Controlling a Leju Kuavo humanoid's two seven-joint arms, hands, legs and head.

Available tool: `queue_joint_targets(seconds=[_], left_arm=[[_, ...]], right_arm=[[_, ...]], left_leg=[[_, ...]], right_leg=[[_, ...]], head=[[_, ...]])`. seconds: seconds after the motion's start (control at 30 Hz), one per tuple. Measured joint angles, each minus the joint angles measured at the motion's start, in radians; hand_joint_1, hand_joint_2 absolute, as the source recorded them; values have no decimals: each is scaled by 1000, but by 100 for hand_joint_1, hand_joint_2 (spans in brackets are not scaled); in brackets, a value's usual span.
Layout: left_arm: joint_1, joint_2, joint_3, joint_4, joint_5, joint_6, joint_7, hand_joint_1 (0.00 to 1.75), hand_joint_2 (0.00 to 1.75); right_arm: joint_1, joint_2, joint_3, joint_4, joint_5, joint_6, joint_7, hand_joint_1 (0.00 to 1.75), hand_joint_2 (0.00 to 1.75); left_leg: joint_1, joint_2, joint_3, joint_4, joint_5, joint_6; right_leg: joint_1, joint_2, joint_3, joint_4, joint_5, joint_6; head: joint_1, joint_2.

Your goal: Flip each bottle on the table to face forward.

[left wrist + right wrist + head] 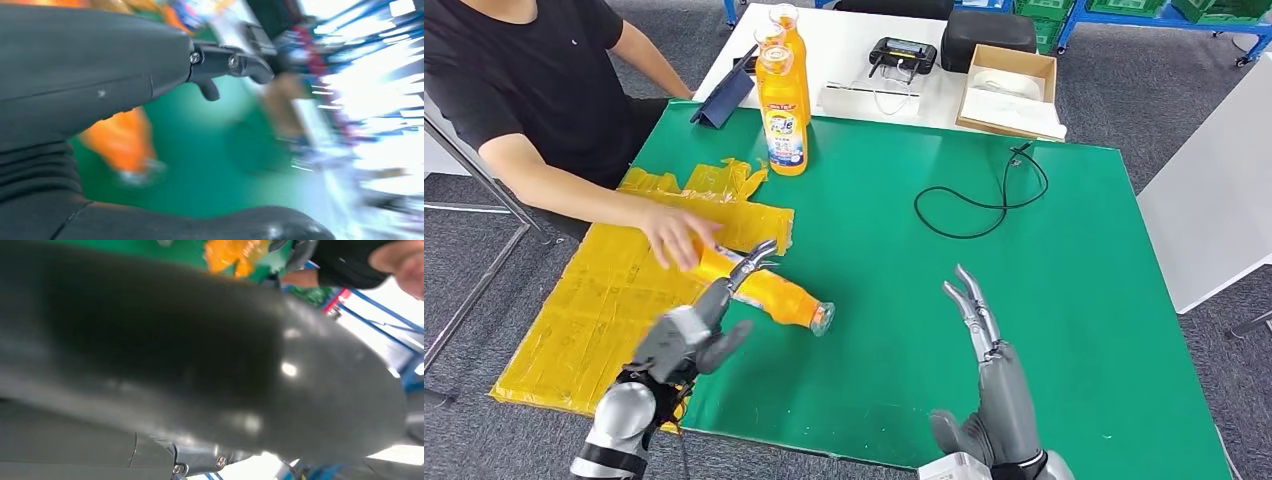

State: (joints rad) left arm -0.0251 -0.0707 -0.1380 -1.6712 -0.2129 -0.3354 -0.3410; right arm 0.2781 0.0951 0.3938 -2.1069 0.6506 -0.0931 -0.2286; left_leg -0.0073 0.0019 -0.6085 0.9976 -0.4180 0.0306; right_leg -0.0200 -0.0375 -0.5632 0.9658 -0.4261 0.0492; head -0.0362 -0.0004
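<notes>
Overhead first, from my head view: an orange bottle [774,293] lies on its side on the green table mat [1064,300], its cap end pointing toward my right. My left hand [699,330] reaches in over its near side with fingers spread; the fingertips [759,255] are well above the bottle, and I do not have a grip on it. A person's hand [674,235] rests on the bottle's far end, over the yellow plastic sheet [614,300]. My right hand [979,320] stands raised above the mat, fingers straight and slightly apart, palm empty, well apart from the lying bottle. Three more orange bottles [784,110] stand upright at the mat's far edge, one close behind another, the front one with its label toward me. A black cable [984,200] loops on the mat near them, and a cardboard box [1009,90] sits on the white table beyond.

Next, my left wrist view, heavily blurred: my thumb and cover [90,70] take up much of it, one dark finger [230,65] extended out over green. The orange bottle [122,142] shows just beyond my palm, with green visible between thumb and finger, something the head view hides.

Lastly, my right wrist view: my own grey hand [200,365] looms close and blurred, with a scrap of orange [232,252] and green past it and the person's dark sleeve [345,260] beyond.
</notes>
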Motion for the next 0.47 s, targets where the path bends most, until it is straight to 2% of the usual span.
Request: queue_joint_targets(seconds=[0.13, 0.3, 0.47], left_arm=[[43, -21, 0, -88, 106, -50, -23, 0, 0], [63, -28, -53, -143, 41, -60, -32, 0, 0], [70, -30, -90, -152, 11, -42, -40, 0, 0]], right_arm=[[0, 33, -13, -18, -2, -6, -37, 0, 0], [-6, 66, -20, -40, 105, -44, -69, 0, 0], [-9, 80, -17, -42, 138, -53, -66, 0, 0]], left_leg=[[0, 0, 0, 0, 0, 0], [0, 0, 0, 0, 0, 0], [0, 0, 0, 0, 0, 0]], right_leg=[[0, 0, -1, 0, 0, 0], [0, 0, 0, 0, 0, 0], [0, 0, 0, 0, 0, 0]], head=[[0, 0], [0, 0], [0, 0]])
